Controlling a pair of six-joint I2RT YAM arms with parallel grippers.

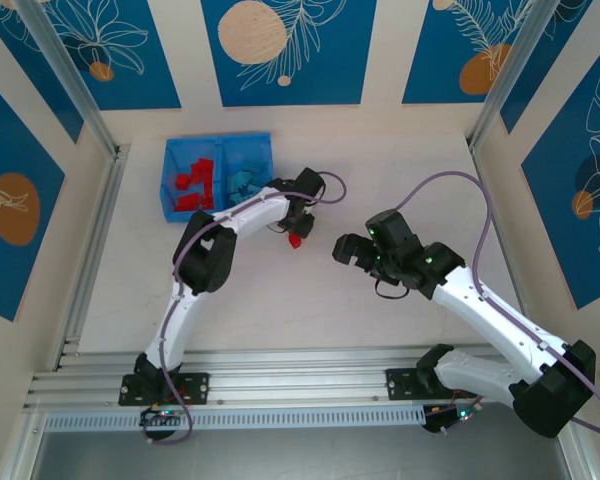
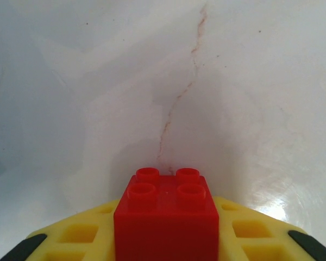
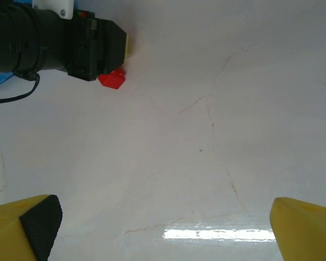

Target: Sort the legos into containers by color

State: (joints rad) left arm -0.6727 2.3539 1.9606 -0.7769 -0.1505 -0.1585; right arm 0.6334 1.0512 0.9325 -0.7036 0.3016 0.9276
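Note:
A red lego with four studs sits between the yellow fingers of my left gripper, which is shut on it just above the white table. From above, that lego hangs under the left gripper, to the right of the blue tray. The tray's left container holds red legos and its right container holds light blue legos. My right gripper stands open with nothing in it, its fingers wide apart over bare table. From the right wrist, the held lego shows at the upper left.
The table is white with fine cracks. Metal frame rails run along its left side and near edge. Patterned blue and cream walls stand close behind the tray and on both sides.

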